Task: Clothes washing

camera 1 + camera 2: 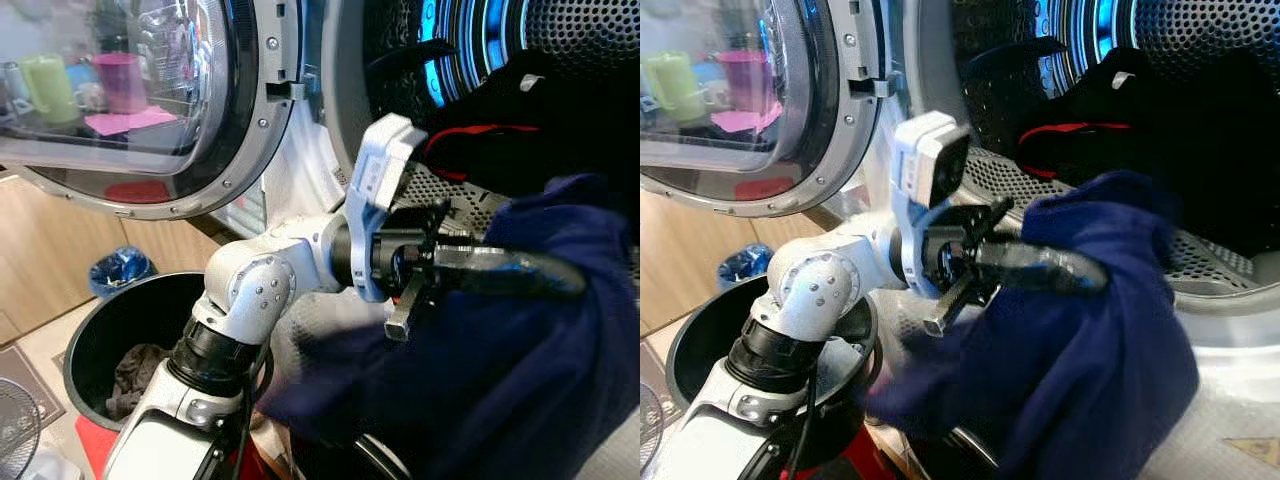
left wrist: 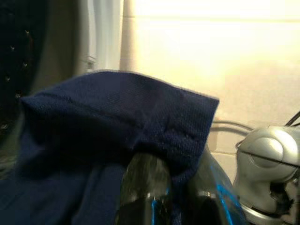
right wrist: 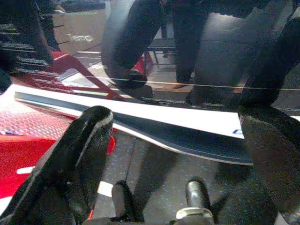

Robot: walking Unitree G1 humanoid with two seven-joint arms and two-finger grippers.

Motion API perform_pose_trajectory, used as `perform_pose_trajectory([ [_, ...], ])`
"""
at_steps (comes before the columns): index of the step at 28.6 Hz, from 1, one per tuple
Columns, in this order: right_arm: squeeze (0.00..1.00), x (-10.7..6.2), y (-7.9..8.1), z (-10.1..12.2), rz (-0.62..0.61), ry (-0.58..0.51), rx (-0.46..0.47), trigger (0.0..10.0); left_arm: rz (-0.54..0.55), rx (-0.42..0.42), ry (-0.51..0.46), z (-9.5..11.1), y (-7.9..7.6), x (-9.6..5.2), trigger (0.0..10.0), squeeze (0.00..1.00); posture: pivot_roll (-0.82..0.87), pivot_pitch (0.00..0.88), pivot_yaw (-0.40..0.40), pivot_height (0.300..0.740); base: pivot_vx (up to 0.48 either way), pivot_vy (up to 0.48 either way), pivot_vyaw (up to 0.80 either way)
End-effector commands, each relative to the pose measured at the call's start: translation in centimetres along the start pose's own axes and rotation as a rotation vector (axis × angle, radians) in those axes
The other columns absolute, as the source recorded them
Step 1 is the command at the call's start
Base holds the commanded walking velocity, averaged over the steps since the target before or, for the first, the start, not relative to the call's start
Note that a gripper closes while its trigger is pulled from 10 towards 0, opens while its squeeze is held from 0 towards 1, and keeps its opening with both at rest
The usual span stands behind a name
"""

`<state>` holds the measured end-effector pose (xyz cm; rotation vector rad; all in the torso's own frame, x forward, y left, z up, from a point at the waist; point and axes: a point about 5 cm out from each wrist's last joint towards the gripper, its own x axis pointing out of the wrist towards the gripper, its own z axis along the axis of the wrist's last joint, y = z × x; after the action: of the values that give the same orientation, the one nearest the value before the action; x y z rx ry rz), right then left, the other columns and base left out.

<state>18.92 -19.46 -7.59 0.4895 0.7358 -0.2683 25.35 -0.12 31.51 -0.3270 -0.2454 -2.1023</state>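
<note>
Navy garment [image 1: 1110, 340] is draping limp | left gripper [image 1: 1080, 272] is pinching its upper fold | soft, light, regrasp bunched cloth.

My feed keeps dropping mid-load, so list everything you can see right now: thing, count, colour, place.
Washing machine drum: one, perforated metal lit blue, open in front of the robot.
Machine door: one, round glass in a silver ring, swung open to the left.
Dark clothes: a pile, black with red trim, inside the drum.
Navy garment: one, dark blue, draped over the left claw at the drum's lip.
Laundry bucket: one, black, on the floor lower left, grey cloth inside.
Small bin: one, blue liner, by the wooden cabinets.
Left claw: black fingers, buried in the navy garment.
Right claw: black fingers spread apart, hanging idle.
</note>
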Motion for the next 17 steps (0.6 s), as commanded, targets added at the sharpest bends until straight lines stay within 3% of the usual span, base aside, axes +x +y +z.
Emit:
perform_pose_trajectory([
  [1, 0.00, -0.1, 0.1, -0.2, 0.012, -0.003, -0.015, 10.0, -0.014, -0.016, 0.020, -0.5, -0.4, 0.0, 0.0, 0.00, 0.25, 0.000, -0.054, 0.740, 0.000, 0.000, 0.00],
  [2, 0.00, -0.2, -0.1, -0.4, 0.024, -0.001, -0.039, 10.0, 0.016, -0.031, 0.031, -1.0, -0.9, -0.9, 0.0, 0.00, 0.25, 0.005, -0.055, 0.740, 0.000, 0.000, 0.00],
  [6, 0.00, -0.5, -0.4, -0.7, 0.035, 0.007, -0.078, 10.0, 0.060, -0.044, 0.046, -1.4, -1.4, -2.2, 0.0, 0.00, 0.25, 0.011, -0.054, 0.740, 0.000, 0.000, 0.00],
  [7, 0.00, -1.0, -1.0, -1.3, 0.119, 0.028, -0.206, 10.0, 0.161, -0.053, 0.083, -2.0, -1.9, -4.4, 0.0, 0.00, 0.25, 0.014, -0.055, 0.740, 0.000, 0.000, 0.00],
  [8, 0.00, -1.3, -1.2, -1.6, 0.152, 0.041, -0.252, 10.0, 0.198, -0.057, 0.094, -2.2, -2.0, -5.1, 0.0, 0.00, 0.25, 0.014, -0.055, 0.740, 0.000, 0.000, 0.00],
  [10, 0.00, -1.8, -1.5, -2.0, 0.223, 0.057, -0.323, 10.0, 0.233, -0.060, 0.100, -2.3, -2.3, -5.8, 0.0, 0.00, 0.24, 0.026, -0.056, 0.740, 0.000, 0.000, 0.00],
  [11, 0.00, -2.8, -2.3, -2.7, 0.324, 0.089, -0.432, 10.0, 0.264, -0.060, 0.096, -2.2, -2.7, -6.5, 0.0, 0.00, 0.23, 0.029, -0.058, 0.740, 0.000, 0.000, 0.00],
  [12, 0.00, -3.2, -2.6, -3.0, 0.358, 0.103, -0.470, 10.0, 0.276, -0.061, 0.094, -2.1, -2.8, -6.7, 0.0, 0.00, 0.23, 0.029, -0.058, 0.740, 0.000, 0.000, 0.00],
  [17, 0.00, -5.7, -4.8, -4.8, 0.495, 0.219, -0.586, 10.0, 0.325, -0.044, 0.087, -1.8, -2.8, -7.4, 0.0, 0.00, 0.22, 0.041, -0.066, 0.740, 0.000, 0.000, 0.00],
])
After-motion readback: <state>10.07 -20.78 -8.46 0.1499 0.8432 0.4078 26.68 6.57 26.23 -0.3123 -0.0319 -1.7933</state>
